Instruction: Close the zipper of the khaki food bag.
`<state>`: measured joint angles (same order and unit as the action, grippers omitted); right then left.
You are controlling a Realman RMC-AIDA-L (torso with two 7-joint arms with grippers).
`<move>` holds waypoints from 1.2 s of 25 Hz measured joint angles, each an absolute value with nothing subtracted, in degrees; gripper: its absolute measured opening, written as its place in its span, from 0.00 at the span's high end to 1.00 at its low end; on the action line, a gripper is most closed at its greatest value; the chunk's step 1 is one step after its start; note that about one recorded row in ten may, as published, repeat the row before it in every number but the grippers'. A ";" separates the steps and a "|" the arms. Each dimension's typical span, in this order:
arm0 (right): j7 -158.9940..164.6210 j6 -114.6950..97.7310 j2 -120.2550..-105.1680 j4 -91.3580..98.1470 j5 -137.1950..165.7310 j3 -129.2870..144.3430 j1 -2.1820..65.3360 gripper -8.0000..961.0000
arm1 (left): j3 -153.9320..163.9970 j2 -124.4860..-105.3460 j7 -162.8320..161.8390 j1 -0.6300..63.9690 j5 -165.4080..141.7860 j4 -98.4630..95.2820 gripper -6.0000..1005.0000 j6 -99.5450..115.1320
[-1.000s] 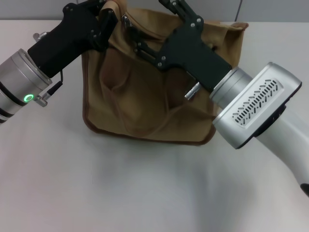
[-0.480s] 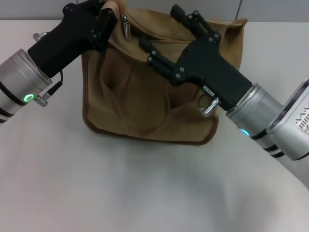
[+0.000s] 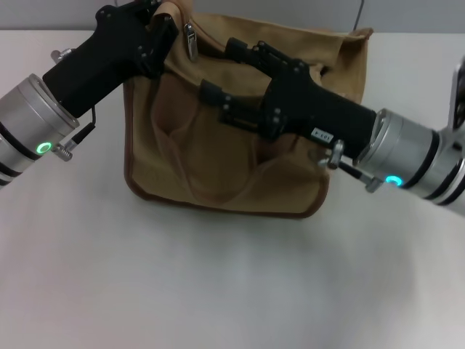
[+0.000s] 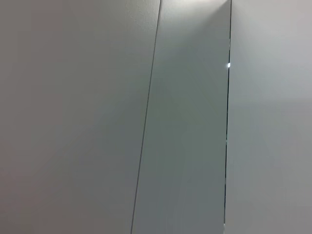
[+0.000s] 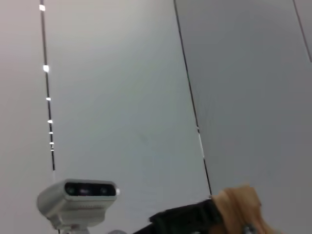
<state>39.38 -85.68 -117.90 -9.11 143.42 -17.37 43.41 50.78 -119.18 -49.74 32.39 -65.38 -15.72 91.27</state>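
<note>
The khaki food bag point(image 3: 196, 156) stands on the white table, with one handle loop hanging down its front. My left gripper point(image 3: 161, 16) is shut on the bag's top left corner. The zipper's silver pull tab point(image 3: 190, 41) hangs just right of that gripper; part of the rest of the zipper is hidden by my right arm. My right gripper point(image 3: 224, 71) is open in front of the bag's upper part, right of the pull tab and apart from it. In the right wrist view a bit of the bag's khaki cloth point(image 5: 238, 207) shows beside the black left gripper point(image 5: 187, 218).
The white table point(image 3: 218, 291) lies in front of the bag. The right forearm point(image 3: 407, 156) crosses the bag's right side. The left wrist view shows only grey wall panels point(image 4: 185, 122). The left arm's wrist camera point(image 5: 78, 195) shows in the right wrist view.
My right arm has swung round and flattened, and its open gripper has moved level in front of the bag's upper panel. The left gripper and bag have stayed put.
</note>
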 joint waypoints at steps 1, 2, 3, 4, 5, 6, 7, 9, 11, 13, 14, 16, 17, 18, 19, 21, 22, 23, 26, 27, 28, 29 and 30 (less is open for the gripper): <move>41.41 -85.90 -118.18 -7.36 143.39 -17.37 43.99 0.13 | 50.79 -119.17 -49.74 32.36 -65.38 -15.70 0.93 91.28; 42.89 -86.04 -118.36 -6.09 143.30 -17.37 44.47 0.13 | 50.80 -119.18 -49.74 32.35 -65.40 -15.68 0.93 91.28; 44.11 -86.14 -118.45 -5.29 143.23 -17.32 44.99 0.13 | 50.80 -119.17 -49.74 32.35 -65.41 -15.67 0.93 91.29; 45.52 -86.23 -118.49 -4.49 143.21 -17.20 45.62 0.13 | 50.80 -119.18 -49.74 32.31 -65.43 -15.66 0.93 91.30; 46.55 -86.35 -118.49 -4.08 143.23 -17.05 46.26 0.13 | 50.81 -119.18 -49.74 32.30 -65.45 -15.66 0.93 91.31; 47.44 -86.35 -118.49 -3.78 143.27 -16.88 46.89 0.13 | 50.81 -119.18 -49.74 32.27 -65.46 -15.65 0.93 91.32; 48.50 -86.35 -118.50 -3.39 143.33 -16.74 47.49 0.13 | 50.80 -119.18 -49.74 32.26 -65.46 -15.64 0.93 91.31; 50.17 -86.24 -118.69 -2.55 143.38 -16.39 48.45 0.13 | 50.80 -119.18 -49.74 32.28 -65.50 -15.60 0.93 91.32; 51.07 -86.16 -118.94 -1.88 143.45 -15.56 48.96 0.13 | 50.80 -119.18 -49.74 32.31 -65.49 -15.56 0.93 91.31; 51.35 -86.22 -119.03 -1.67 143.50 -14.58 49.01 0.12 | 50.80 -119.18 -49.74 32.33 -65.37 -15.55 0.93 91.32; 51.35 -86.22 -119.03 -1.67 143.50 -14.58 49.01 0.12 | 50.80 -119.18 -49.74 32.33 -65.37 -15.55 0.93 91.32; 51.88 -86.26 -119.03 -1.35 143.52 -14.40 49.02 0.13 | 50.80 -119.18 -49.74 32.36 -65.35 -15.55 0.93 91.35; 51.88 -86.26 -119.03 -1.35 143.52 -14.40 49.02 0.13 | 50.80 -119.18 -49.74 32.41 -65.35 -15.55 0.93 91.36; 52.71 -85.79 -119.02 -0.98 143.53 -14.15 49.47 0.13 | 50.80 -119.18 -49.74 32.58 -65.34 -15.55 0.93 91.40; 52.71 -85.79 -119.02 -0.98 143.53 -14.15 49.47 0.13 | 50.80 -119.18 -49.74 32.58 -65.34 -15.55 0.93 91.40; 53.39 -85.11 -119.01 -0.65 143.54 -13.64 50.24 0.13 | 50.80 -119.18 -49.75 32.77 -65.33 -15.55 0.93 91.49; 53.52 -84.92 -119.02 -0.60 143.54 -13.38 50.50 0.13 | 50.80 -119.18 -49.76 32.90 -65.32 -15.53 0.93 91.52; 53.62 -84.50 -119.08 -0.61 143.54 -13.00 51.04 0.13 | 50.80 -119.18 -49.79 33.02 -65.32 -15.48 0.93 91.52; 53.63 -83.64 -119.17 -0.78 143.54 -12.85 51.60 0.13 | 50.80 -119.18 -49.80 33.17 -65.30 -15.46 0.93 91.45; 53.63 -83.17 -119.20 -0.82 143.54 -12.71 51.81 0.13 | 50.80 -119.18 -49.80 33.24 -65.30 -15.39 0.93 91.39; 53.63 -82.28 -119.24 -0.87 143.53 -12.44 51.99 0.12 | 50.80 -119.18 -49.81 33.39 -65.30 -15.13 0.93 91.36; 53.63 -82.28 -119.24 -0.87 143.53 -12.44 51.99 0.13 | 50.80 -119.18 -49.81 33.39 -65.30 -15.13 0.93 91.36; 53.65 -81.34 -119.31 -0.93 143.41 -12.41 52.10 0.13 | 50.80 -119.18 -49.81 33.48 -65.31 -14.96 0.93 91.29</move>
<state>53.65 -81.34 -119.31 -0.93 143.41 -12.41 52.10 50.80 -119.18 -49.81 33.48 -65.31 -14.96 91.29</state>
